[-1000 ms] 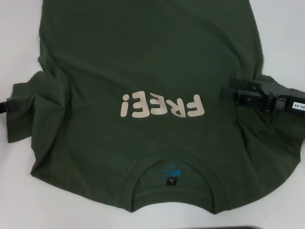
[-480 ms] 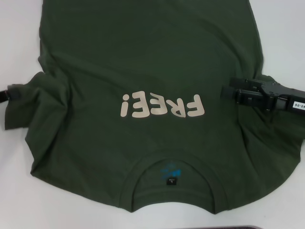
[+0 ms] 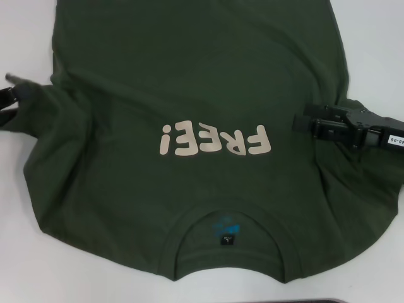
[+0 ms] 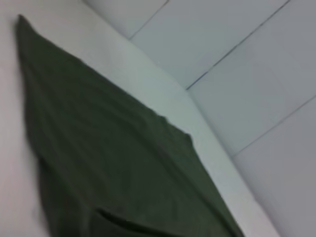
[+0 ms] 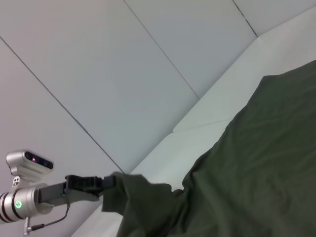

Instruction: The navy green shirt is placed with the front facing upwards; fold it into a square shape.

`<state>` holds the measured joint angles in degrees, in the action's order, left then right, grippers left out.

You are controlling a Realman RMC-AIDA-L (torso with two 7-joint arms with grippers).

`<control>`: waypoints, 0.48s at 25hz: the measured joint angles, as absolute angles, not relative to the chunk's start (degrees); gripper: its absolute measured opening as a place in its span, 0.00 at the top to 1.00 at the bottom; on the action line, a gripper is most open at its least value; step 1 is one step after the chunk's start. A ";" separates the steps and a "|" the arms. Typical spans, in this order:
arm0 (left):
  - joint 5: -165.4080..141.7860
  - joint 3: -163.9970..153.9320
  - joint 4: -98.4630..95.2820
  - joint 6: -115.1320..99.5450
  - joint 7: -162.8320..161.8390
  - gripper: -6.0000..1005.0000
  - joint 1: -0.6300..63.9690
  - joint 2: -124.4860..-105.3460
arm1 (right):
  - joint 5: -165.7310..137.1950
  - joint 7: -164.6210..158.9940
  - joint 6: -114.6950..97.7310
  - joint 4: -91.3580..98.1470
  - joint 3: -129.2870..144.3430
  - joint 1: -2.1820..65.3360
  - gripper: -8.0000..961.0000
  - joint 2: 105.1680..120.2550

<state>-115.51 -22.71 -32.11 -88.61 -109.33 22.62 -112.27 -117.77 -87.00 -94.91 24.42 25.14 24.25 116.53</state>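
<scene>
Olive cotton fills the view: the shirt (image 3: pixel 202 126) lies face up on the white table (image 3: pixel 372 38), collar (image 3: pixel 228 218) nearest the robot, the small black neck tag (image 3: pixel 226 240) inside it, and the cream lettering (image 3: pixel 214 140) across the chest just beyond, reading upside down from here. Farther out, on the robot's right, the right gripper (image 3: pixel 303 123) rests low over the chest beside the lettering, with the right sleeve bunched beneath its arm; I cannot tell whether it holds any cloth. On the robot's left, the left gripper (image 3: pixel 14 95) is clamped on the tip of the left sleeve (image 3: pixel 44 104), a grasp the right wrist view confirms (image 5: pixel 101 185). Over the last second that sleeve has risen off the table and been drawn up and away from the collar end, no longer lying flat. I judge this to be the start of the first fold: the sleeve is lifted so it can be carried inward over the body. The hem, farthest off, runs out of view.
</scene>
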 joint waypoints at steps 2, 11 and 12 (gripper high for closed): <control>-115.17 -22.69 -32.08 -89.12 -109.33 0.99 23.05 -112.79 | -117.77 -87.00 -94.91 24.42 25.14 24.26 0.04 116.53; -115.10 -23.12 -31.89 -88.73 -109.17 0.99 25.74 -117.21 | -117.77 -87.00 -94.92 24.44 25.14 24.26 0.04 116.53; -115.17 -23.18 -31.83 -88.69 -109.15 0.99 25.91 -117.53 | -117.77 -87.00 -94.92 24.44 25.13 24.26 0.04 116.53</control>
